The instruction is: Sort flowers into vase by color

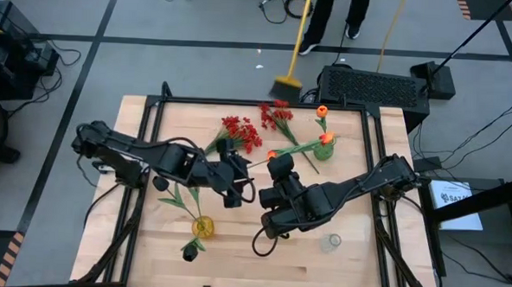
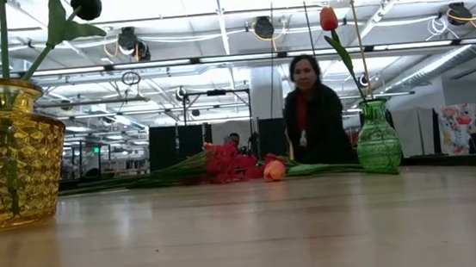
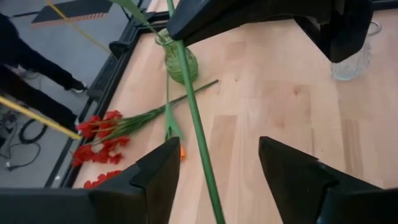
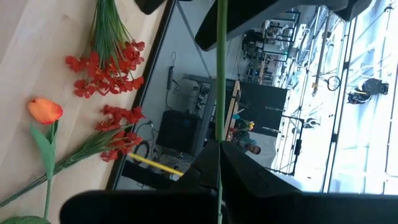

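The left claw [image 1: 237, 184] hangs over the middle of the bench [image 1: 260, 256], its fingers [image 3: 155, 180] spread apart with a long green stem [image 3: 198, 124] running between them without touching either one. The right claw [image 1: 276, 175] sits just beside it, pinched tight on that same stem, which in the right wrist view rises straight out from between its closed fingertips; the bloom on this stem cannot be made out. In the yellow vase [image 1: 202, 227] near the front-left stand black tulips [image 1: 190, 252], their stems upright in the low view and one dark bloom [image 2: 86, 4] leaning off to the side. The green vase [image 1: 325, 147] toward the back-right holds an orange tulip [image 1: 322, 111], stem nearly vertical. Another orange tulip [image 1: 273, 154] lies flat on the bench, its long axis running from the bloom near the centre out toward the green vase. Two bushy red clusters [image 1: 242, 132] lie flat near the back edge, stems pointing apart, toward the front-left and the front-right. A clear glass vase [image 1: 331, 243] stands at the front-right. A person in dark clothes [image 2: 315, 118] stands beyond the bench.
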Tool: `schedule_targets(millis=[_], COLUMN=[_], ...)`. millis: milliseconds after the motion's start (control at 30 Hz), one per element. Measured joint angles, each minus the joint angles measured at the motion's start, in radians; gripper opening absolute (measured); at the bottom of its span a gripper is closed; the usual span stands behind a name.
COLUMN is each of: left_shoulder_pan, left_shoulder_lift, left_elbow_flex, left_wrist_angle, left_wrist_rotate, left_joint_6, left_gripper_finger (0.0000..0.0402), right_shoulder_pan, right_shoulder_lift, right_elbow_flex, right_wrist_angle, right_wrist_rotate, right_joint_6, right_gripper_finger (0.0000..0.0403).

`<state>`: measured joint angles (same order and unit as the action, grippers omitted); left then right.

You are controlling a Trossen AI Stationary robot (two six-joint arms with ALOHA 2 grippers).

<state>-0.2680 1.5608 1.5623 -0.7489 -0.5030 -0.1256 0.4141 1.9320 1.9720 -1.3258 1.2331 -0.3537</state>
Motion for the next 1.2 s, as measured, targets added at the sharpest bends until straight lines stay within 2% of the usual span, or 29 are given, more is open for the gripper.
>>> schedule_targets(millis=[300, 633, 867, 1033, 1200], left_shoulder_pan=[-0.001, 0.000, 0.000, -0.001, -0.002], left_shoulder_lift=[-0.004, -0.005, -0.005, -0.036, -0.092], left_elbow_flex=[0.000, 0.000, 0.000, 0.000, 0.000], left_wrist_angle=[0.009, 0.005, 0.004, -0.021, -0.077], left_wrist_rotate=[-0.011, 0.005, 0.021, 0.065, 0.083], left_joint_6=[0.000, -0.011, -0.027, -0.019, -0.024], left_gripper_finger=[0.0142, 0.0013, 0.0006, 0.0004, 0.0002], right_shoulder_pan=[0.000, 0.000, 0.008, 0.046, 0.111], right_shoulder_lift=[0.000, 0.000, 0.000, 0.000, -0.013], right_elbow_flex=[0.000, 0.000, 0.000, 0.000, 0.000], right_wrist_angle=[-0.001, -0.005, -0.011, -0.018, -0.062], right_wrist_rotate=[-0.002, -0.009, -0.025, -0.051, 0.068], right_joint_6=[0.001, 0.012, 0.109, 0.332, 0.506], right_gripper_finger=[0.0000, 0.0000, 0.0013, 0.0072, 0.0142])
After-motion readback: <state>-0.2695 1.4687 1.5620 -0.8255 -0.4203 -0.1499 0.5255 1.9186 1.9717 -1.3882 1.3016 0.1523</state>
